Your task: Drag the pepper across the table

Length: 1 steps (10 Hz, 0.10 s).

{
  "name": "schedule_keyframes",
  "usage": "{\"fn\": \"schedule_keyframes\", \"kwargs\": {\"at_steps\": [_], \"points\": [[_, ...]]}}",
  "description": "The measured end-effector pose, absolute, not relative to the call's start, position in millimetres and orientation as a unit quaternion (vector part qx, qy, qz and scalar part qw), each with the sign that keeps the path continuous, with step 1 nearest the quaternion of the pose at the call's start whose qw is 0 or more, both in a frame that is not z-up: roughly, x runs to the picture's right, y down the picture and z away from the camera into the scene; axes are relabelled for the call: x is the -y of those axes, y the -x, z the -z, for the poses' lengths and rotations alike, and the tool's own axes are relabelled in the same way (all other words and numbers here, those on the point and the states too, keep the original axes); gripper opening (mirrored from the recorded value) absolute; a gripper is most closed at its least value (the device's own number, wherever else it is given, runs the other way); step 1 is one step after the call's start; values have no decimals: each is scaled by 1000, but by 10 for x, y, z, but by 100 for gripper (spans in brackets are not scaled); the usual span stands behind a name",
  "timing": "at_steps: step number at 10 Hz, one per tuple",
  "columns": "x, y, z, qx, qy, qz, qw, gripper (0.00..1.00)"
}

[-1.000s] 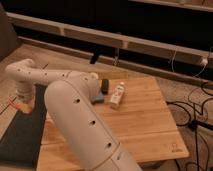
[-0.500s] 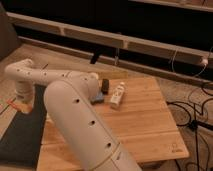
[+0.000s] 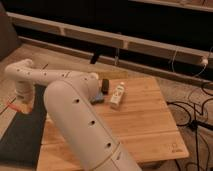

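At the far left edge of the frame, mid-height, there is a small red-orange sliver, apparently just off the table's left side, over the dark grey mat (image 3: 22, 132) / floor boundary; can't tell whether it's the pepper or part of the gripper, nor exactly what the pepper rests on. The gripper (image 3: 22, 96) sits at the left end of the white arm (image 3: 75, 115), w/ the sliver poking out below-left of it; whether it grips the pepper can't be told. The arm runs from lower centre of the frame up and left, covering much of the table (image 3: 145, 125), a light bamboo plank top filling centre-right. Near the table's upper middle: a small white bottle lying lengthwise, a small black block (image 3: 105, 85) just left of it, and a small blue item (image 3: 98, 100) beside the arm. Black cables (image 3: 192, 110) trail on the floor at right, a dark shelf unit (image 3: 125, 42) across the top
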<state>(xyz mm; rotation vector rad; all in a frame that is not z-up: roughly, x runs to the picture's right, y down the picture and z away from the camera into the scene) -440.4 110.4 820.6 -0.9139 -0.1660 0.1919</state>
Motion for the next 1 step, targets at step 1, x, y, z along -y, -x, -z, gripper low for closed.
{"fn": "schedule_keyframes", "kwargs": {"at_steps": [1], "points": [[-1104,4405,-8206,80,440,-92,890,80]]}}
